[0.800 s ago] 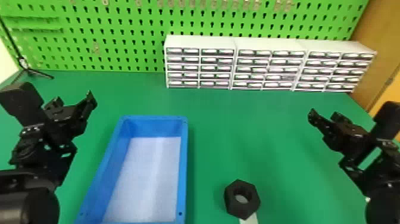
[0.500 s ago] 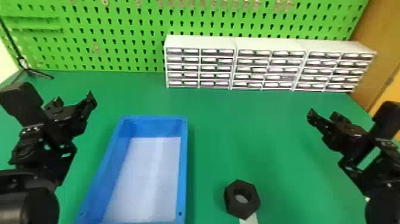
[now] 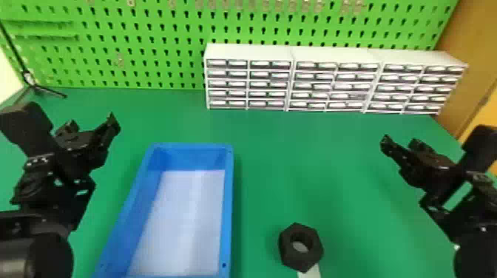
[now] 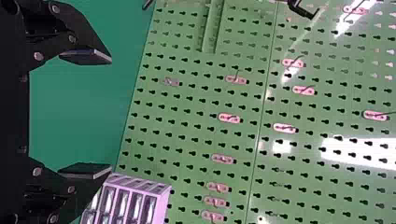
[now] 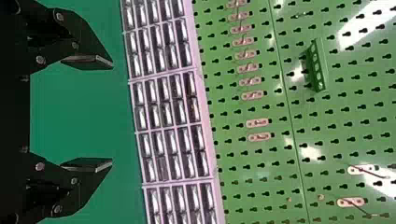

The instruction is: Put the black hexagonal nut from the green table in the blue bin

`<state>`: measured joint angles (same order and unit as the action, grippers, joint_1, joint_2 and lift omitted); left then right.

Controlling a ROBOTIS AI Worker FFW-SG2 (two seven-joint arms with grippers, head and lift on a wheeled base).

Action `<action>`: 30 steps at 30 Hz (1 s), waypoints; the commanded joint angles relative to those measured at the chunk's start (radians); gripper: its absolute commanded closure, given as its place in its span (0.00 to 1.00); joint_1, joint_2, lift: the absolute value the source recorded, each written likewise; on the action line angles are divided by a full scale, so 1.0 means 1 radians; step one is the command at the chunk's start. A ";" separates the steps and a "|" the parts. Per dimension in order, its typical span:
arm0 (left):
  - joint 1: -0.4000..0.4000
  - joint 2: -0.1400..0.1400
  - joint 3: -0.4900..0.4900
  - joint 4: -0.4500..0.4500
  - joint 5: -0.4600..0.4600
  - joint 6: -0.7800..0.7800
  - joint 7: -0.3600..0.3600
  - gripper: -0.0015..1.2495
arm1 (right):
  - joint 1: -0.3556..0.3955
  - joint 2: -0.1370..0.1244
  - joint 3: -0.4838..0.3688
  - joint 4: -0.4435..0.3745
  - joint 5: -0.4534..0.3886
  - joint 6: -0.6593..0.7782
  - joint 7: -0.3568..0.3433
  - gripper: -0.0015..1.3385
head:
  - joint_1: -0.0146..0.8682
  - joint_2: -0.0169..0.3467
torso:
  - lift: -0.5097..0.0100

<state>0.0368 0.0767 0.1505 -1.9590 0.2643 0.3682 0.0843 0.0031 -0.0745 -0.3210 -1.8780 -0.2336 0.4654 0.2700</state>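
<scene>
My left gripper [image 3: 90, 124] is over the table's left side, left of the blue bin [image 3: 228, 207]. In the left wrist view the left gripper [image 4: 111, 114] stands open, nothing between its fingers. On the right side of the green table [image 3: 332, 177] is my right gripper [image 3: 401, 142]; the right wrist view has the right gripper [image 5: 112, 114] open with a wide gap. The black hexagonal nut [image 3: 314, 255] lies near the front, right of the bin and apart from it, its hole facing up toward the head camera. A pale strip pokes out beneath it.
White drawer cabinets [image 3: 332, 55] line the table's back, in front of a green pegboard [image 3: 148, 48]. A thin black stand [image 3: 33, 87] is at the back left corner. A wooden panel [image 3: 462, 74] rises at the right.
</scene>
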 commanded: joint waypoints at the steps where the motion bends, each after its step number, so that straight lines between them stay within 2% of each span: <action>1: 0.000 0.000 0.003 0.000 0.001 0.000 0.000 0.35 | 0.003 -0.005 0.004 -0.023 -0.009 0.048 0.000 0.39 | 0.80 0.07 | 0.79; 7: 0.003 0.000 0.004 0.000 0.004 0.000 0.000 0.35 | 0.017 -0.025 0.043 -0.067 -0.007 0.110 0.000 0.39 | 0.80 0.07 | 0.79; 13: 0.003 0.000 0.009 -0.001 0.007 -0.002 -0.001 0.35 | 0.038 -0.024 0.069 -0.151 0.034 0.203 0.000 0.39 | 0.80 0.07 | 0.79; 17: 0.006 0.000 0.014 0.000 0.010 -0.003 -0.005 0.35 | 0.055 -0.037 0.088 -0.193 0.034 0.252 -0.002 0.39 | 0.80 0.07 | 0.79; 27: 0.012 0.000 0.027 -0.001 0.023 -0.006 -0.011 0.35 | 0.078 -0.054 0.089 -0.332 0.014 0.473 0.000 0.39 | 0.80 0.07 | 0.79; 30: 0.014 0.000 0.032 -0.001 0.026 -0.006 -0.015 0.35 | 0.078 -0.068 0.096 -0.371 0.008 0.561 0.000 0.39 | 0.80 0.07 | 0.79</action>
<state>0.0475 0.0767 0.1763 -1.9602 0.2846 0.3630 0.0727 0.0792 -0.1287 -0.2306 -2.1950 -0.2169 0.9164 0.2700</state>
